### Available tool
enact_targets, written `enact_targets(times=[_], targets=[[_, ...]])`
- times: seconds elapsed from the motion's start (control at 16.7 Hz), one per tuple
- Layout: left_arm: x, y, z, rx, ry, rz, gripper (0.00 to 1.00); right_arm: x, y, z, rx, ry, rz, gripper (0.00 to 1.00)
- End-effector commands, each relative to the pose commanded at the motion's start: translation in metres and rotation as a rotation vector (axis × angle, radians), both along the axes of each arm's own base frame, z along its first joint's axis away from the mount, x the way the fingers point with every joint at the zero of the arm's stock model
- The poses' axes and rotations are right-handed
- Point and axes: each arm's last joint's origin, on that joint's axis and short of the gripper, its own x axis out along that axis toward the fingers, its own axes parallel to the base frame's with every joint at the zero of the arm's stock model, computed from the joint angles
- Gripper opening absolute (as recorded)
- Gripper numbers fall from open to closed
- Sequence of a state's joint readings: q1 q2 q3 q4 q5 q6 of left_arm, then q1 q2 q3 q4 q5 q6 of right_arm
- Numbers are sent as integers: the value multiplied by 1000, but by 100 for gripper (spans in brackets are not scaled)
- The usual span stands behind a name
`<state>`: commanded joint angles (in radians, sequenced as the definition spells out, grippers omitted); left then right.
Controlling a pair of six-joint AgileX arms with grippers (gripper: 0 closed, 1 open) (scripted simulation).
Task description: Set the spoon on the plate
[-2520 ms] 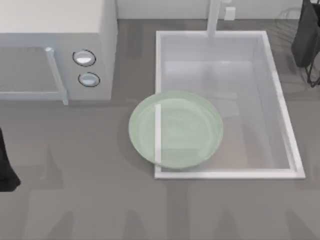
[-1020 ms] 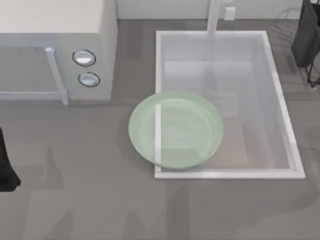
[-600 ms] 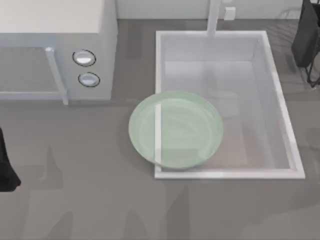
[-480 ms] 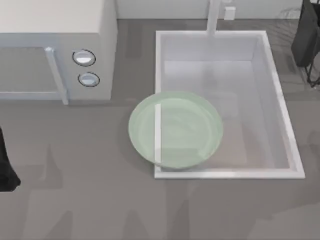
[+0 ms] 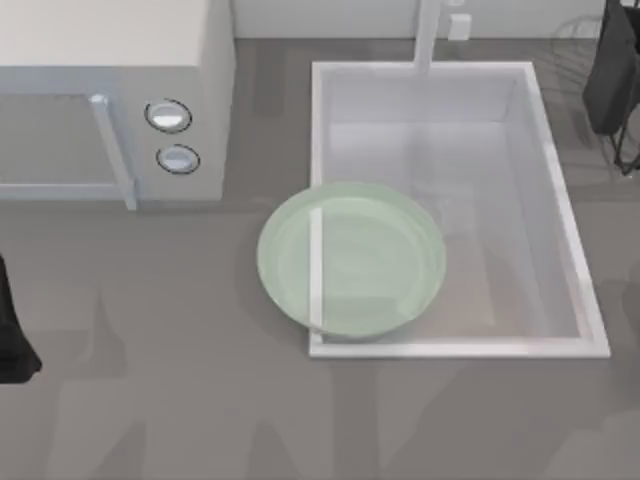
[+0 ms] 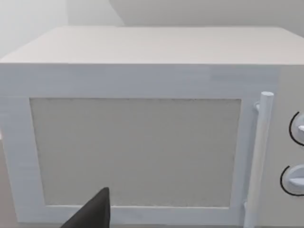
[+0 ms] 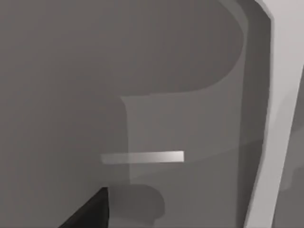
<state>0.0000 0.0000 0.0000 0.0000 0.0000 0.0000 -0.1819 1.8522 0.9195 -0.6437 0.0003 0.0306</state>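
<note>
Plate [image 5: 351,258] sits at centre of the table, overlapping the near-left corner of the sink [image 5: 560,200], with part of the sink rim visible through the glass. Nothing on it yet. I can't locate the spoon.

Left arm [image 5: 12,330] is at the left table edge; its wrist camera faces the microwave [image 6: 142,128] door and handle. Right arm [image 5: 615,70] is out of the top view; its wrist view looks down on grey table and a pale edge, probably the sink rim. A dark fingertip [image 7: 90,211] shows in each wrist view, but I can't tell whether either hand is apart or together.

My read: we're at the search-and-approach stage. To do it well:
- find the spoon first
- grip across the handle, not the bowl
- lower it flat near plate centre, away from the half overhanging the basin
</note>
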Motion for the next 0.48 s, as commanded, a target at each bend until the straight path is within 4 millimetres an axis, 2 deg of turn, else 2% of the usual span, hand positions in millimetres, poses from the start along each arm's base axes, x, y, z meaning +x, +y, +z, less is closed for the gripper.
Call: enact_targets(times=[0.18, 0.48], targets=[[0, 0, 0, 0, 0, 0, 100, 0, 0, 0, 0, 0, 0, 100], [0, 0, 0, 0, 0, 0, 100, 0, 0, 0, 0, 0, 0, 62]])
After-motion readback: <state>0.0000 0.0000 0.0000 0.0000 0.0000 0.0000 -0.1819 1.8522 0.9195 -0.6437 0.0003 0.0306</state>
